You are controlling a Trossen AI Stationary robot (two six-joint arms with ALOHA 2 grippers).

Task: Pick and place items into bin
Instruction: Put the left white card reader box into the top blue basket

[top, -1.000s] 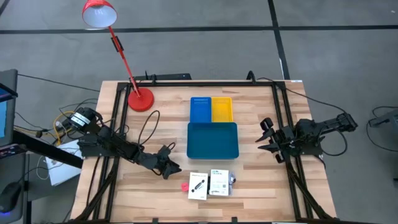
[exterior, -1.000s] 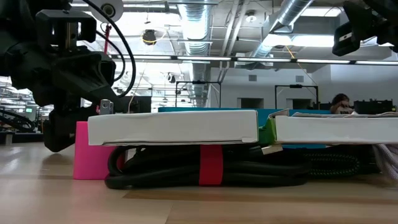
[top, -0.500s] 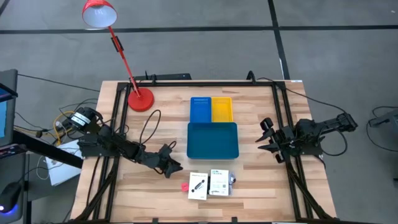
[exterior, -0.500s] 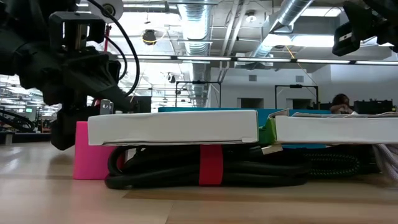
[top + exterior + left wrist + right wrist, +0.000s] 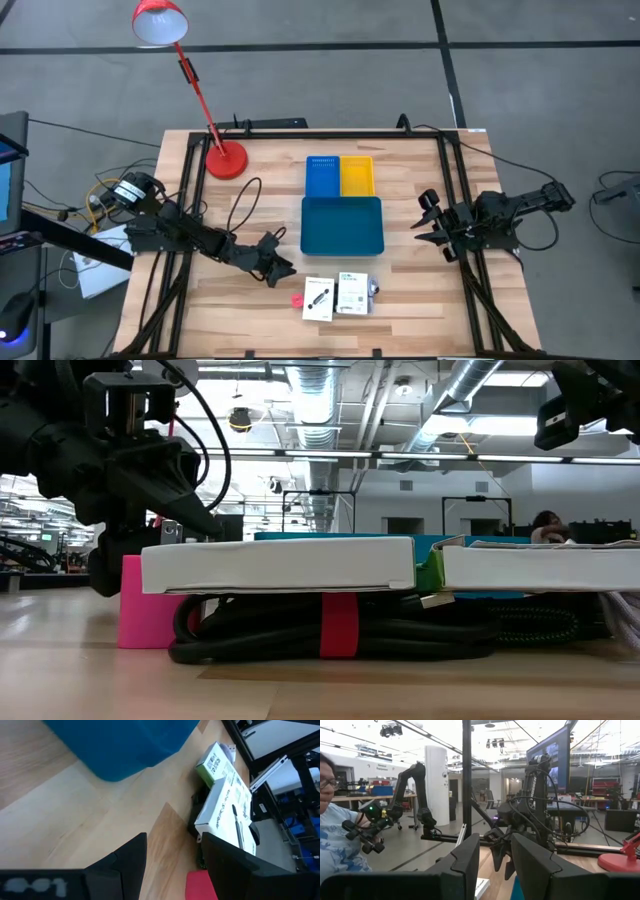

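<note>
Left gripper (image 5: pixel 277 266) sits low over the table (image 5: pixel 250 310), left of the large tray (image 5: pixel 342 226) and just far-left of the item cluster. Its fingers (image 5: pixel 125 865) stand apart with only bare wood between them; nothing is held. In the left wrist view the pink block (image 5: pixel 200 885) lies just beyond the fingertips, near one finger but not between the two, and the nearest white packet (image 5: pixel 225 817) lies farther out. No contact between fingers and any item is visible.

Items lie together at the near edge of the table, in front of the large tray and outside it. The two white packets, left packet (image 5: pixel 318 298) and right packet (image 5: pixel 351 293), lie side by side. The pink block (image 5: pixel 297 300) is just left of the left packet. In the low view both packets rest on top of a coiled black cable (image 5: pixel 330 635) bound by a red strap, with the pink block (image 5: pixel 145 605) standing on the table beside the coil.

The blue tray (image 5: pixel 322 176) and yellow tray (image 5: pixel 358 176) sit side by side, touching, at the far side of the large tray.

Right gripper (image 5: pixel 432 226) waits at the right edge of the table, well apart from the items. Its fingers (image 5: pixel 465 865) are parted and grip nothing.

A red lamp (image 5: pixel 225 158) stands at the far left of the table. A person (image 5: pixel 337 845) shows in the room beyond.
</note>
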